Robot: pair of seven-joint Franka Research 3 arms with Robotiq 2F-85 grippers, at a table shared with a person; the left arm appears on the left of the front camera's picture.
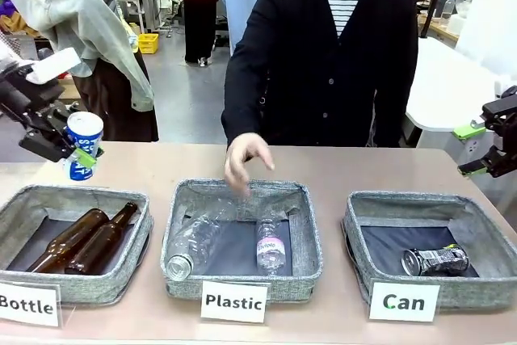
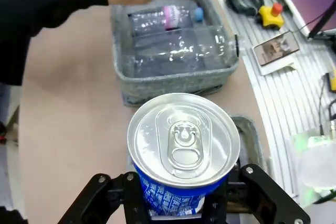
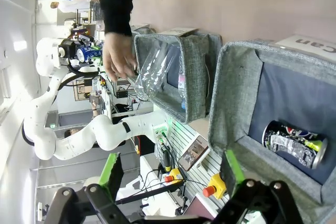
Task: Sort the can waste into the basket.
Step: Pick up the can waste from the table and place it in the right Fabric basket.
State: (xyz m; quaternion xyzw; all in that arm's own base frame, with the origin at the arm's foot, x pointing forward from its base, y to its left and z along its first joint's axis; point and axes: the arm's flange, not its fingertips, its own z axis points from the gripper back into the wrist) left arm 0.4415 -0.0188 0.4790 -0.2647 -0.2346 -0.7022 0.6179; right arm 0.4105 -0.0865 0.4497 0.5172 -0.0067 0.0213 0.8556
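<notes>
One crushed can [image 1: 436, 260] is already lying on its side in the Can basket [image 1: 367, 236], nearest us at the right end of the counter [image 1: 323, 167]. Farther back, the right end effector [image 1: 483, 151] is hanging released above that basket, while the left end effector [image 1: 71, 149] is gripping the blue-and-white can [image 1: 83, 143] upright over the Bottle basket [image 1: 48, 199], needing to cross past the person's hand [image 1: 242, 159].
</notes>
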